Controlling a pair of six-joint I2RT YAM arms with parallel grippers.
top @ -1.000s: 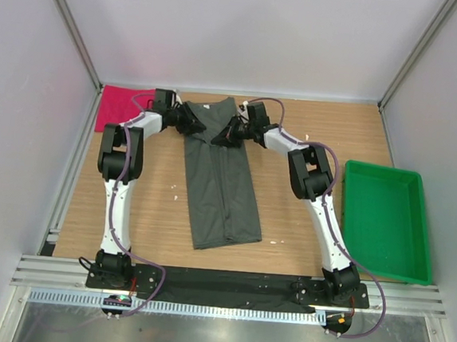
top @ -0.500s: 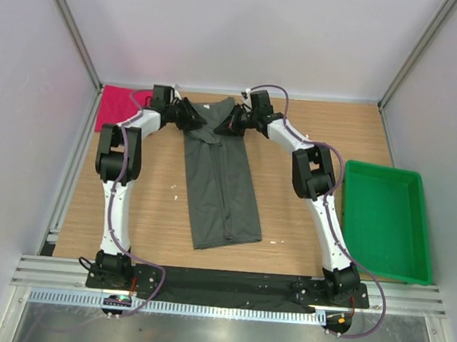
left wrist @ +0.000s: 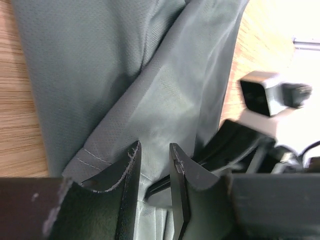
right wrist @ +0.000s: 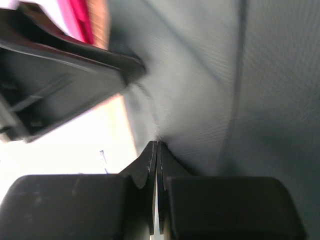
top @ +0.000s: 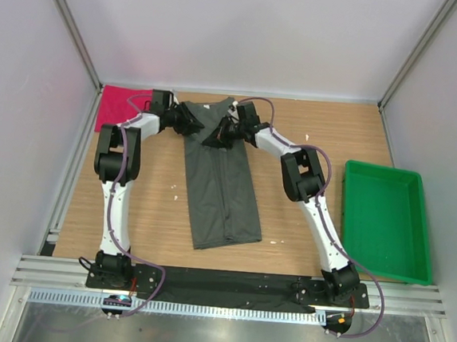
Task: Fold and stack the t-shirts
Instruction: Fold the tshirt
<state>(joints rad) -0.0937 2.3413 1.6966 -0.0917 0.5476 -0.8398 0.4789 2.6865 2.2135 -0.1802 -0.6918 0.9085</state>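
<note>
The dark grey-olive t-shirt (top: pixel 221 186) lies folded into a long strip in the middle of the table, collar end at the back. The bright pinkish-red t-shirt (top: pixel 116 107) lies at the back left corner; an edge of it shows in the right wrist view (right wrist: pixel 80 20). My left gripper (top: pixel 193 121) is over the grey shirt's back left part; in its wrist view (left wrist: pixel 152 147) the jaws stand a narrow gap apart, with grey cloth (left wrist: pixel 100 60) beneath them. My right gripper (top: pixel 216 135) is shut, pinching grey cloth (right wrist: pixel 210 75) at its tips (right wrist: pixel 157 145).
A green plastic tray (top: pixel 382 168) stands at the right side of the table. Grey walls and metal posts close in the back and sides. Both arms reach to the back, their tips close together over the shirt's collar end.
My right gripper has moved left and a little nearer across the shirt's collar end, closer to the left gripper. The left gripper has hardly moved.
</note>
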